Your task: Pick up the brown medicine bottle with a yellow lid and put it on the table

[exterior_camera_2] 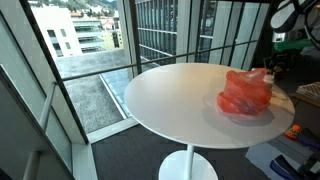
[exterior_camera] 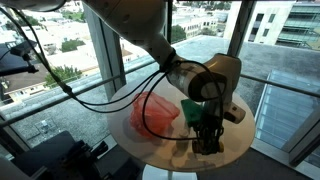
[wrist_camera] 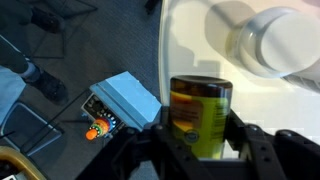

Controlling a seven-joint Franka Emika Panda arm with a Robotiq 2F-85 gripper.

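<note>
Pincer: clamped on bottle.
Risk: counter rim lies just beside pincer; released here, bottle may topple off.

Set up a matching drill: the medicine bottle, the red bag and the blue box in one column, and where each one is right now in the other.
Things:
1. medicine bottle
2. red bag
3. blue box

Places:
A. on the floor, beyond the table's edge
B. between the fingers of the gripper
C. lying on the white table

Pairs: 1-B, 2-C, 3-A.
</note>
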